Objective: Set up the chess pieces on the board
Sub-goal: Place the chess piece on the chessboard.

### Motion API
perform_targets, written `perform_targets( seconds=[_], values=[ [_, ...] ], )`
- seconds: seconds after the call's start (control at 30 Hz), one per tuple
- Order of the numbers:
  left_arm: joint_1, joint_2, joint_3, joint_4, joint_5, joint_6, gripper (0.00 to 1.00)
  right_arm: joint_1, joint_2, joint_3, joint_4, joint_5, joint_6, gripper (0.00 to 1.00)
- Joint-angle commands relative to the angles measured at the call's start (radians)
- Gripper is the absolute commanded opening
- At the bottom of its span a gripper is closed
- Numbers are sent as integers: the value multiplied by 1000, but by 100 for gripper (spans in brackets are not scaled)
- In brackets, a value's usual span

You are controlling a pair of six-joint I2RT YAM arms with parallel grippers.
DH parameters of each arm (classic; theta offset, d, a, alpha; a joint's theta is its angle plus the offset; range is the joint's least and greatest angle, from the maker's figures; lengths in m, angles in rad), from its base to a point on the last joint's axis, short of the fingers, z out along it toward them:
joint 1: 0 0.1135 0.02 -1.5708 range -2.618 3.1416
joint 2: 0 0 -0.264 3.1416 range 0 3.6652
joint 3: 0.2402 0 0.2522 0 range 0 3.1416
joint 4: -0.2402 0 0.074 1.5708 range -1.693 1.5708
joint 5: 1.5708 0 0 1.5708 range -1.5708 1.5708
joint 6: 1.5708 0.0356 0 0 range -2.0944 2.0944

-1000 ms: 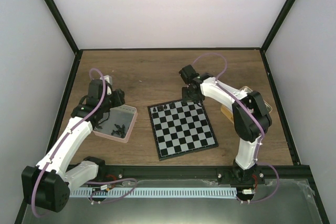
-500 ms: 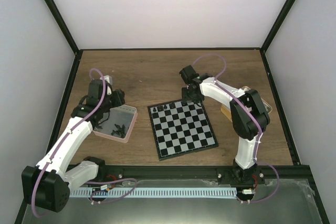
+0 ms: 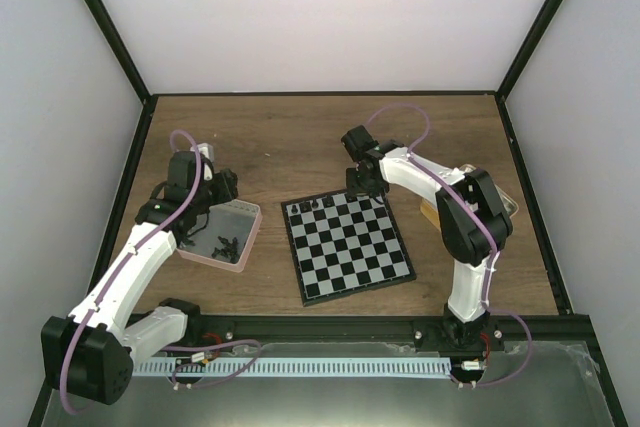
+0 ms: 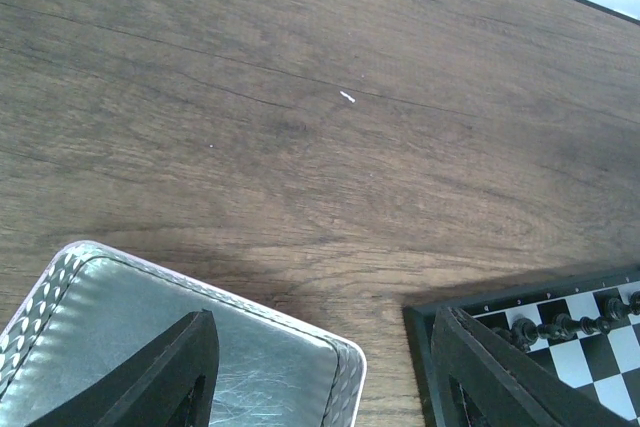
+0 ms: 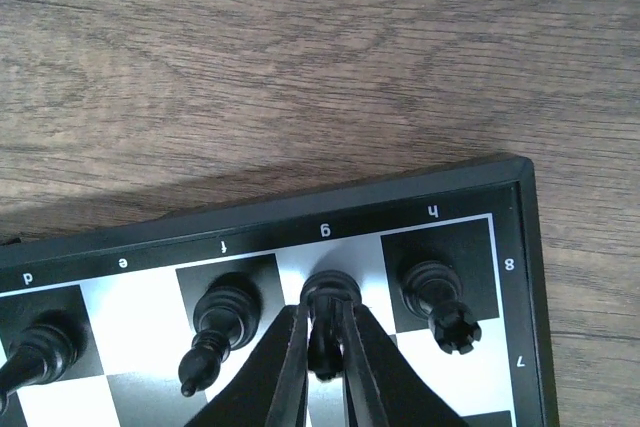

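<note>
Now, right end effector (image 5: pixel 327 309) opening around black piece (image 5: pixel 330 287), long axis vertical, on the board (image 5: pixel 250 222).

Brown wooden table (image 4: pixel 300 97): matt, with fine dark grain lines and a few pale specks. Flat square chessboard (image 5: pixel 528 277) of black and pale grey checks: smooth, faintly satin, with white letters printed on its black border. Small black chess pieces (image 5: pixel 225 307): glossy and plastic-looking, catching soft highlights. Pink-rimmed tray (image 4: pixel 210 297): shiny, silvery, metal-looking lining, finely scratched on the floor, embossed with a diamond pattern on 1 wall. Right gripper's black fingers (image 5: pixel 275 377) and left gripper's black fingers (image 4: pixel 170 382): matt, plastic-looking. Left arm (image 3: pixel 130 267) and right arm (image 3: pixel 415 172): smooth white shells, black joints.
</note>
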Motion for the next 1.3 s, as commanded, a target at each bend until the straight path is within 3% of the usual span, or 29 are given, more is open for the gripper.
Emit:
perform_targets(
  seconds=[0.0,0.97,1.27],
  values=[
    [-3,-1,-9,18,2,13,61,-9,-1,12,-15,21,-6,13],
    [-2,3,-8,18,4,12,61,-8,-37,-26,-11,21,-24,9],
    [-2,10,-5,3,25,-11,63,-5,-96,-8,-2,7,-14,28]
  ],
)
